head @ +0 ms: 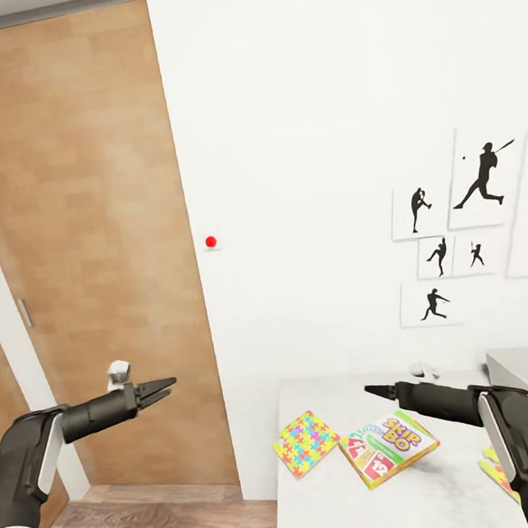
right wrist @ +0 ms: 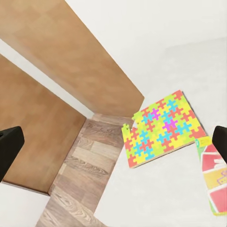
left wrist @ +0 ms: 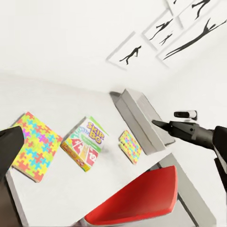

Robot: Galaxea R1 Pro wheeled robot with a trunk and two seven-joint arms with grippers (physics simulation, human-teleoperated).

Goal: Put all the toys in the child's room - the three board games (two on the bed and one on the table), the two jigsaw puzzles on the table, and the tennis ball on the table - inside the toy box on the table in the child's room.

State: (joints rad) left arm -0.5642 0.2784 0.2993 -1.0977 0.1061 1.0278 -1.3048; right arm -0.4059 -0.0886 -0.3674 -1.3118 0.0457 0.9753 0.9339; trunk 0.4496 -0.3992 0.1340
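Observation:
On the white table [head: 394, 512] lie a jigsaw puzzle [head: 307, 443] near the left end and the Skip-Bo board game [head: 388, 447] beside it. A second jigsaw puzzle [head: 497, 467] is partly hidden behind my right forearm. The grey toy box [head: 524, 360] stands at the table's right, against the wall. My right gripper [head: 380, 391] hovers open and empty above the table, just behind the Skip-Bo box. Held out over the floor left of the table, my left gripper [head: 160, 389] is also open and empty. The tennis ball and the other board games are out of view.
A brown wooden door [head: 87, 236] fills the left wall, with wood-plank floor [head: 156, 525] below it. Baseball silhouette pictures [head: 481, 179] hang above the table. A red chair seat [left wrist: 137, 198] sits at the table's front edge. A red dot [head: 210, 242] marks the white wall.

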